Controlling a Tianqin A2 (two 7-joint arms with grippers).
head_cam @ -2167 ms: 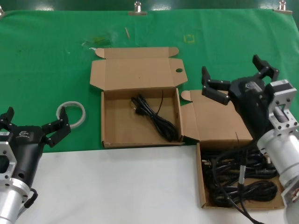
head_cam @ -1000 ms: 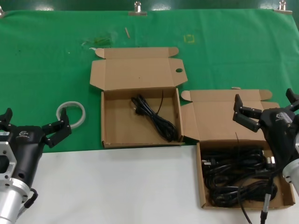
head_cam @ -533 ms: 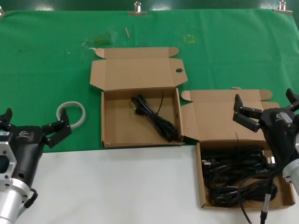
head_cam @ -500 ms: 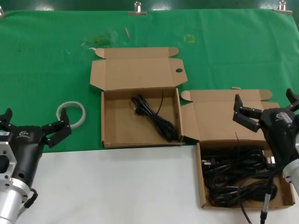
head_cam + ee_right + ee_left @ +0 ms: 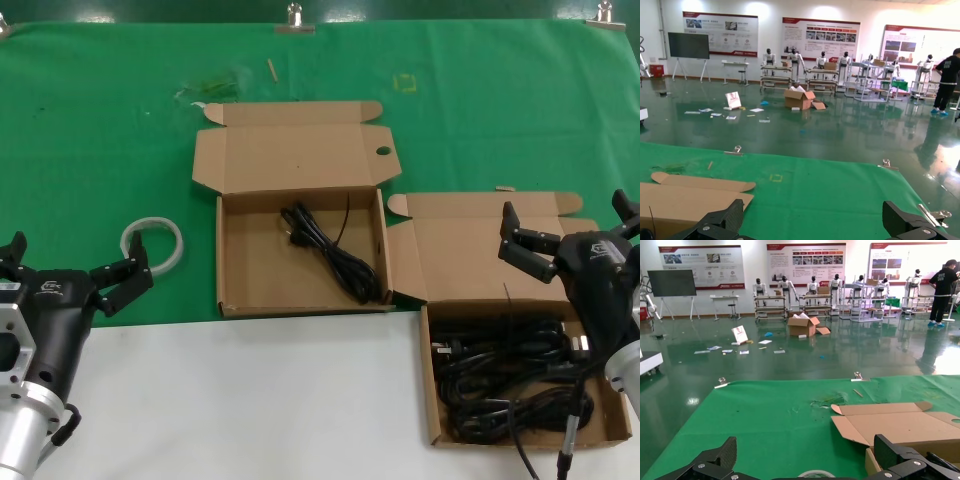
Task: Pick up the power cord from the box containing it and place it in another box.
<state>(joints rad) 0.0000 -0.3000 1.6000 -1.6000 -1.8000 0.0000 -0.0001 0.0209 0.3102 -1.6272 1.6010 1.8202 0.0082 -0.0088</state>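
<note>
Right pincer (image 5: pixel 575 240), fingers spread and empty, hangs at the right edge of the counter (image 5: pixel 250 400) over the hinge of the source box (image 5: pixel 520 375), the shallow cardboard mailer lying at the near right corner; its wide splayed lid flap lies back toward the far edge. Inside lies a heap of black power cords (image 5: pixel 510 370), tangled and filling the tray, with one plug end toward its left wall. The pincer stands above the lid and not yet over the tray, so a descent toward the cords seems the step in hand; the open spread suits a grab at a loose bundle. Left pincer (image 5: pixel 75 268), likewise released and holding nothing, waits parked at the near left corner, well clear of both boxes. The receiving box (image 5: pixel 300 255) stands near the middle of the counter, on the green cloth (image 5: pixel 100 120), its lid folded back with a small round hole (image 5: pixel 383 151) by the narrow corner flap; one coiled cord (image 5: pixel 330 250) already rests in it, so the transfer appears partly done. A white ring of tape (image 5: pixel 153 243) lies on the cloth toward the left edge, just beyond the left pincer. Tangling among the heaped cords could drag out more than one.
</note>
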